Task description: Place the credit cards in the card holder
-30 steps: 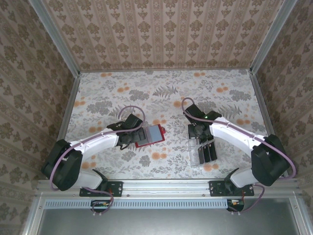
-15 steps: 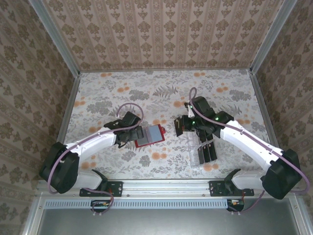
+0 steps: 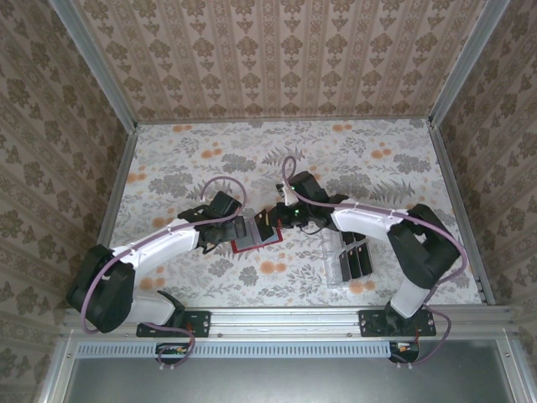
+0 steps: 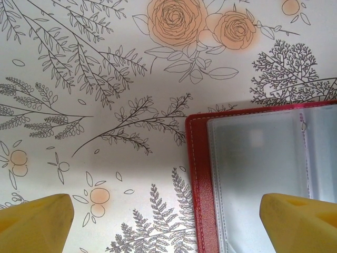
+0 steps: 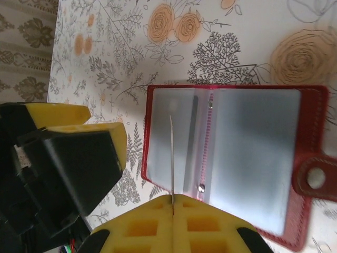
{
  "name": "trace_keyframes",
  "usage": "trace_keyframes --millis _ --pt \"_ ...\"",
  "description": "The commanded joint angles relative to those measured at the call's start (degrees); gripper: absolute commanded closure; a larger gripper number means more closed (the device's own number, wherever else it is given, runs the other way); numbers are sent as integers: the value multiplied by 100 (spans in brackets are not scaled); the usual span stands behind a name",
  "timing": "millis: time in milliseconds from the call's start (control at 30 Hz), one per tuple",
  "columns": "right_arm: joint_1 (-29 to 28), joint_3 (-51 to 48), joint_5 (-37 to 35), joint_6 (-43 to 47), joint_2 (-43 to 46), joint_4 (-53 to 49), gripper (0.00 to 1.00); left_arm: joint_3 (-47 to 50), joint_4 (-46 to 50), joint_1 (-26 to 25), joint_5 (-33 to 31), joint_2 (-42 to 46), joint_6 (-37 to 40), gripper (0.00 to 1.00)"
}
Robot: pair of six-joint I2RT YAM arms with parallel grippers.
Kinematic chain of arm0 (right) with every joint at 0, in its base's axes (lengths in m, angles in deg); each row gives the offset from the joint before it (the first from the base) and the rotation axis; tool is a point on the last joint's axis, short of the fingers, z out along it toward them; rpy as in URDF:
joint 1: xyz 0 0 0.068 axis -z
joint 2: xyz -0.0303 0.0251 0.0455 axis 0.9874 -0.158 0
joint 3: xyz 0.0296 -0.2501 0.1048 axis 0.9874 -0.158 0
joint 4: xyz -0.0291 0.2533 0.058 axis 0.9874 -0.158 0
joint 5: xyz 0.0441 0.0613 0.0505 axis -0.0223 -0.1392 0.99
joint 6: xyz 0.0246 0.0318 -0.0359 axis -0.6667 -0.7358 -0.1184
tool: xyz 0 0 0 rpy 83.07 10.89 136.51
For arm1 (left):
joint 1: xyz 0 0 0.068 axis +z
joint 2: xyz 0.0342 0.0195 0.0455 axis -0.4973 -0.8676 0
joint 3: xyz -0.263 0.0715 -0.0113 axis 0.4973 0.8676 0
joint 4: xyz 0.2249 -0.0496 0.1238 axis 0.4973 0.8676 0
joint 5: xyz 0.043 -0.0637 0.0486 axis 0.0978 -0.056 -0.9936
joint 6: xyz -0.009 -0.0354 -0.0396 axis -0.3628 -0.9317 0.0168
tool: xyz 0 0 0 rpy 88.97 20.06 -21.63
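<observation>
Floral table (image 3: pixel 352 159): your right jaws, pinching one credit card (image 5: pixel 171 153), have swung from the tray (image 3: pixel 334 269) over the open card holder (image 5: pixel 247 147), ready to slot; left jaws stand wide at its 9 o'clock edge.

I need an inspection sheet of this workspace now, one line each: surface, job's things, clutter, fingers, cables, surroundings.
Surface: floral-print table, flat.
Job's things: red card holder lies open; one credit card held edge-on toward it; more black cards sit in the clear tray.
Clutter: nothing seen.
Grippers: left gripper open, one finger over the table, one over the holder; right gripper shut on the credit card.
Cables: purple cable loops at each wrist, clear of the holder.
Surroundings: patterned walls.
</observation>
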Motion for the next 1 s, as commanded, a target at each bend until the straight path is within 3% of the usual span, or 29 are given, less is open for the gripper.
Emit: trace_keyframes --millis 0,367,967 --pt "-6 259 295 21 -327 369 100 14 163 23 -51 -68 46 0" --pt "56 234 -294 536 -941 182 100 -49 122 8 55 -169 137 0" --pt "60 19 -392 412 -1018 258 100 -69 -84 -357 -103 -780 23 0"
